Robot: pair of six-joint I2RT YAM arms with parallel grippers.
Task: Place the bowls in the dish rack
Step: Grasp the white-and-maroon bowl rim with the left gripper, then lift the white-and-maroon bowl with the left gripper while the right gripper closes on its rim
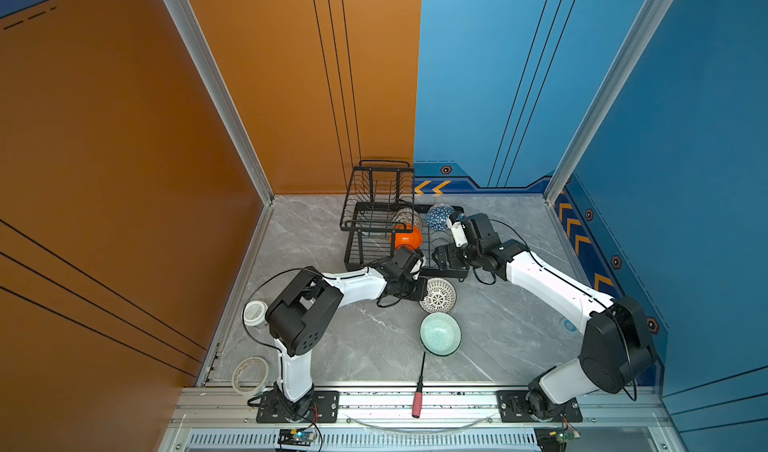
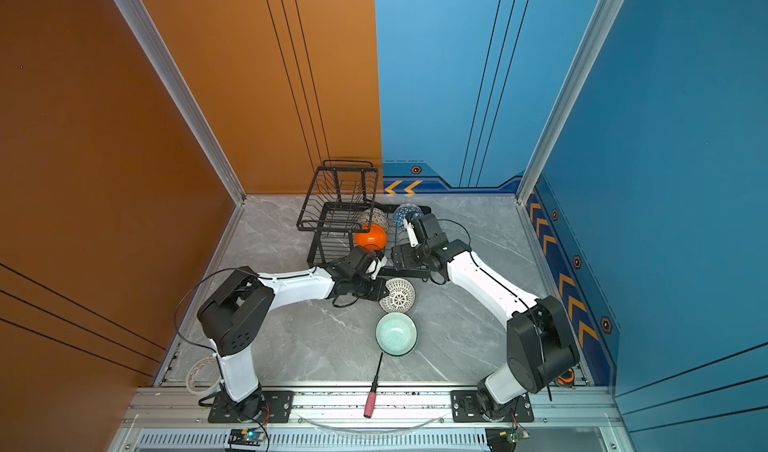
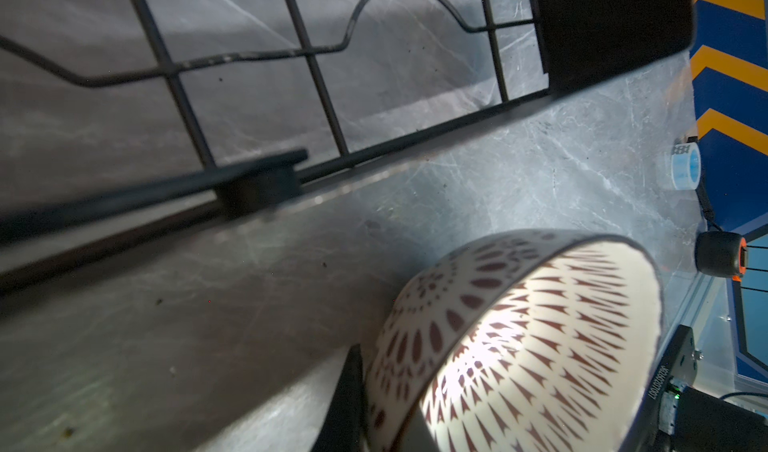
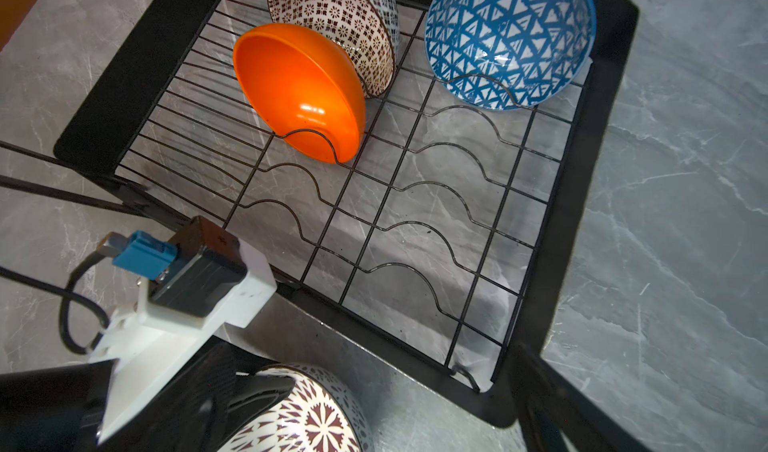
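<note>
The black wire dish rack [image 1: 376, 198] stands at the back. An orange bowl [image 4: 299, 88], a cream dotted bowl [image 4: 332, 17] and a blue-white triangle-patterned bowl [image 4: 507, 38] lean in the slots of its low tray [image 4: 598, 96]. My left gripper [image 1: 420, 286] is shut on the rim of the white lattice-patterned bowl [image 1: 438, 296], with one finger [image 3: 345, 400] on its outer wall. This bowl [image 3: 519, 346] is tilted just in front of the tray's front edge. A pale mint green bowl [image 1: 440, 333] sits upright nearer the front. My right gripper [image 1: 446, 258] hovers open over the tray's near part, holding nothing.
A red-handled screwdriver [image 1: 418, 387] lies at the front edge. Tape rolls [image 1: 249, 374] and a white roll [image 1: 254, 312] sit by the left wall. A blue tape roll [image 3: 685, 167] lies near the right wall. The raised upper basket [image 2: 338, 196] holds nothing.
</note>
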